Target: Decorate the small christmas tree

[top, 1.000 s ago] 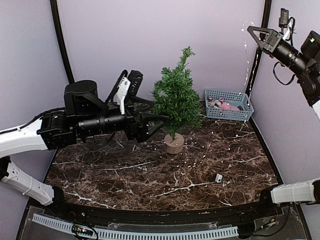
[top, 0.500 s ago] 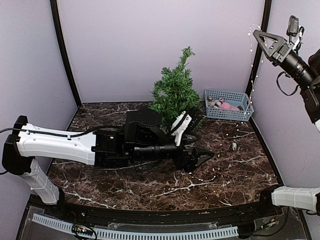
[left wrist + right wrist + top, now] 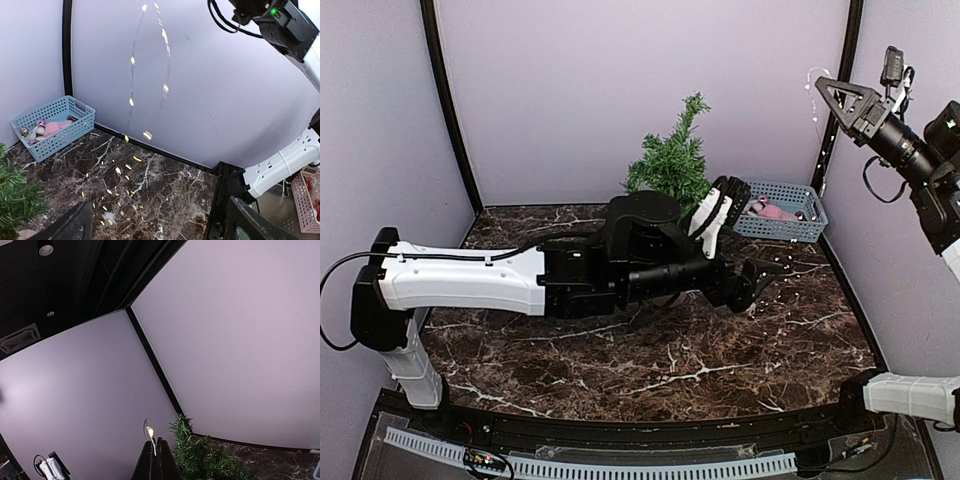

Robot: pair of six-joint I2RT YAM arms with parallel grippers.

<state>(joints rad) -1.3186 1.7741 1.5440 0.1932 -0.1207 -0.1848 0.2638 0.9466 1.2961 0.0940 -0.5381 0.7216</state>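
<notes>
Small christmas tree (image 3: 672, 165) looks undecorated at the back of the counter (image 3: 620, 370) — the right hand (image 3: 825, 90) pinches a light string (image 3: 131, 102) up high, the left hand (image 3: 763, 280) gapes wide over its trailing end — so all draping remains.

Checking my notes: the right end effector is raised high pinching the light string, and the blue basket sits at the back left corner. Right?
No. The top external view shows the blue basket at the back right corner. The right end effector is indeed raised high, pinching the light string.
</notes>
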